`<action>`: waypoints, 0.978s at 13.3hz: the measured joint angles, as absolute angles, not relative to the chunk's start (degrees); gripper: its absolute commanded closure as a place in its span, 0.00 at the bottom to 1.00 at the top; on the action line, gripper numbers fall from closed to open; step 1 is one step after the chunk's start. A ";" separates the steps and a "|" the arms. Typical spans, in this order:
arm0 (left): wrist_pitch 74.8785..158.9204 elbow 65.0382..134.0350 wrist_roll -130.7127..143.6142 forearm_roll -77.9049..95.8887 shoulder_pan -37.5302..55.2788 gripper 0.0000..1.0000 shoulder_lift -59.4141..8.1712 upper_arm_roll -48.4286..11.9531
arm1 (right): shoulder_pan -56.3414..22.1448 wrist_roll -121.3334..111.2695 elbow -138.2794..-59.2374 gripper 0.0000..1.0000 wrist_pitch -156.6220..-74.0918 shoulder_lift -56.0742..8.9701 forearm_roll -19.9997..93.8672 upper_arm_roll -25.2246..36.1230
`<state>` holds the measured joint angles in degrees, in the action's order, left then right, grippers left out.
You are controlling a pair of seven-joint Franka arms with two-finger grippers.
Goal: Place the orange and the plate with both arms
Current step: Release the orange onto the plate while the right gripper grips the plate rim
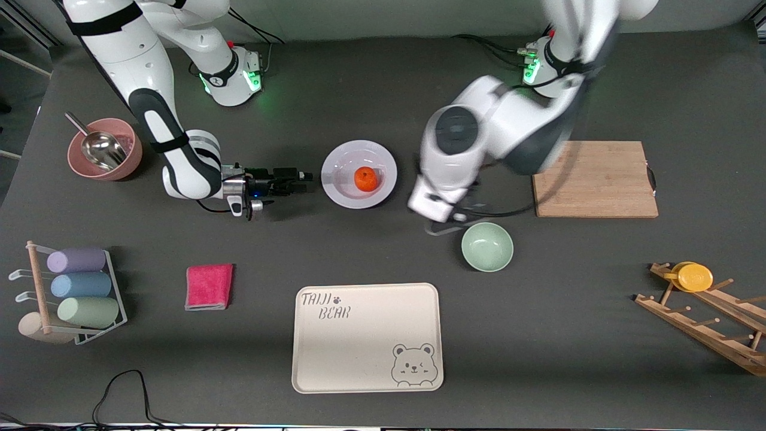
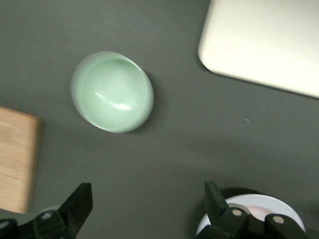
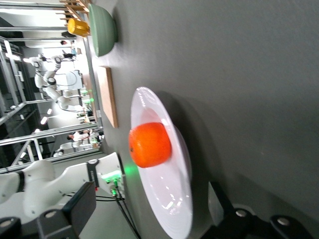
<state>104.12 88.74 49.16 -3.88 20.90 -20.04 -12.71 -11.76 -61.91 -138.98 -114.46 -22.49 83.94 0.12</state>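
The orange (image 1: 365, 178) lies in the middle of the white plate (image 1: 341, 187), which rests on the dark table between the two arms. My right gripper (image 3: 149, 209) lies low and level at the plate's edge toward the right arm's end, open. In the right wrist view the plate's rim (image 3: 172, 209) shows between its fingers, with the orange (image 3: 149, 144) farther in. My left gripper (image 2: 148, 211) is open and holds nothing. It hangs over bare table between the plate (image 2: 259, 205) and the green bowl (image 2: 112, 92), its wrist (image 1: 440, 200) blurred.
A mint-green bowl (image 1: 487, 246) sits close under the left arm. A wooden cutting board (image 1: 595, 178) lies toward the left arm's end. A cream bear tray (image 1: 367, 337), a pink cloth (image 1: 209, 286), a pink bowl with a scoop (image 1: 105, 155), a cup rack (image 1: 72, 293) and a wooden rack (image 1: 700, 311) stand around.
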 measured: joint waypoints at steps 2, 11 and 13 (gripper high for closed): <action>100.01 88.93 38.92 -3.65 17.68 0.00 -16.16 -9.43 | -12.29 -62.09 -139.52 0.00 -115.99 -22.48 84.46 -0.63; 92.89 94.36 7.74 -0.77 9.81 0.00 -6.76 3.97 | -12.97 -66.90 -141.90 0.07 -122.73 -22.50 91.94 -7.50; 92.02 94.83 7.09 -1.00 0.95 0.00 -6.78 -3.32 | -12.95 -68.17 -142.17 0.16 -122.75 -22.67 92.51 -7.51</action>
<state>92.02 94.83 7.09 -1.00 0.95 -6.78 -3.32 -12.95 -68.17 -142.17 -122.75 -22.67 92.51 -7.51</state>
